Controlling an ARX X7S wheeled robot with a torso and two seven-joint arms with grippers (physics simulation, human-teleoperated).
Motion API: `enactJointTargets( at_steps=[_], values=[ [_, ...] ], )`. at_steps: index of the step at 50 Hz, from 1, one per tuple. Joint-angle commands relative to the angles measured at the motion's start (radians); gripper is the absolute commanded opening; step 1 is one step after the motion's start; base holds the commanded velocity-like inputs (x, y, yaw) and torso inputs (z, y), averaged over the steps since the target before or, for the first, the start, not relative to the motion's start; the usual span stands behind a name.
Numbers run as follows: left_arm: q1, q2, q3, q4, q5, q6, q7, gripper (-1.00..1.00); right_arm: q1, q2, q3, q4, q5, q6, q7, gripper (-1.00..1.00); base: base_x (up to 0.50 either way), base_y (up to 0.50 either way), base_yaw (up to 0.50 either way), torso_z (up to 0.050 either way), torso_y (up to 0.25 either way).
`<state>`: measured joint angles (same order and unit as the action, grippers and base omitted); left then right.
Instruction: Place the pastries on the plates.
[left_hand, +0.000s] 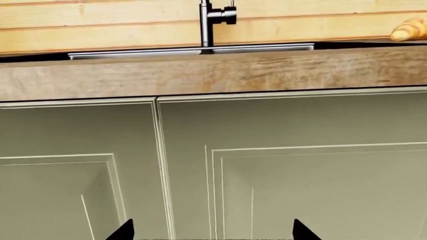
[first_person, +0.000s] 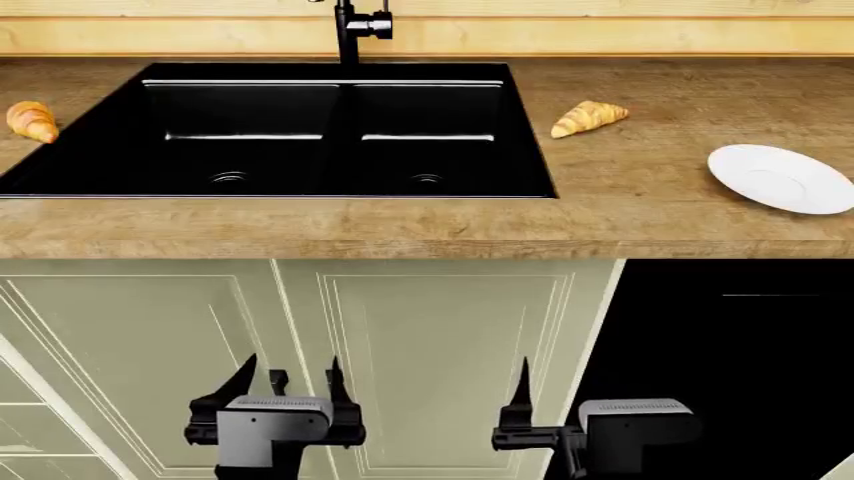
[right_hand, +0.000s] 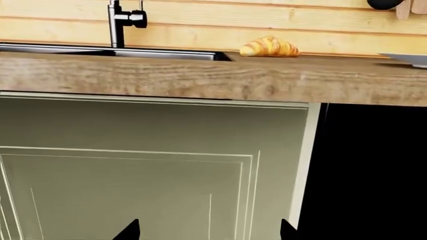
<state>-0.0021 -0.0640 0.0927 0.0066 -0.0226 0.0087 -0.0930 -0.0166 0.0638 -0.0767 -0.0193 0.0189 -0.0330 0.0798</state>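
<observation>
Golden-brown striped croissants (first_person: 589, 118) (first_person: 30, 120); plain white plate (first_person: 781, 178); black sink (first_person: 280, 135); brown wood-grain counter (first_person: 400, 225); pale green cabinet doors (first_person: 400, 350).

We see a sink (first_person: 347, 130) set into the countertop (first_person: 641, 215), its faucet (first_person: 350, 28) at the back edge. One croissant (first_person: 30, 120) lies at the left edge, another croissant (first_person: 587, 117) just right of the sink, and a plate (first_person: 781, 178) near the right edge. Cabinet doors (first_person: 400, 360) stand below the front edge.
</observation>
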Motion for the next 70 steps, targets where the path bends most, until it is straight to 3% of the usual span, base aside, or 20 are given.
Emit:
enactJointTargets(
  at_steps=[1, 15, 60, 70],
  values=[
    [-0.002, -0.017, 0.013, 0.002, -0.017, -0.002, -0.022, 1.00, 0.002, 0.012, -0.013, -0.001, 0.008, 0.009, 0.030, 1.00, 0.00, 0.00, 0.00, 0.000, 0.000],
    [-0.001, -0.031, 0.016, 0.005, -0.059, 0.017, -0.036, 1.00, 0.008, 0.026, -0.028, 0.001, 0.014, 0.027, 0.055, 1.00, 0.00, 0.00, 0.00, 0.001, 0.000],
    [-0.002, -0.078, 0.049, -0.009, -0.119, 0.049, -0.066, 1.00, 0.015, 0.065, -0.071, 0.002, 0.058, 0.043, 0.112, 1.00, 0.00, 0.00, 0.00, 0.050, 0.000],
    [-0.004, -0.082, 0.059, -0.011, -0.119, 0.055, -0.077, 1.00, 0.018, 0.069, -0.073, 0.003, 0.069, 0.048, 0.126, 1.00, 0.03, -0.35, 0.00, 0.000, 0.000]
  ],
)
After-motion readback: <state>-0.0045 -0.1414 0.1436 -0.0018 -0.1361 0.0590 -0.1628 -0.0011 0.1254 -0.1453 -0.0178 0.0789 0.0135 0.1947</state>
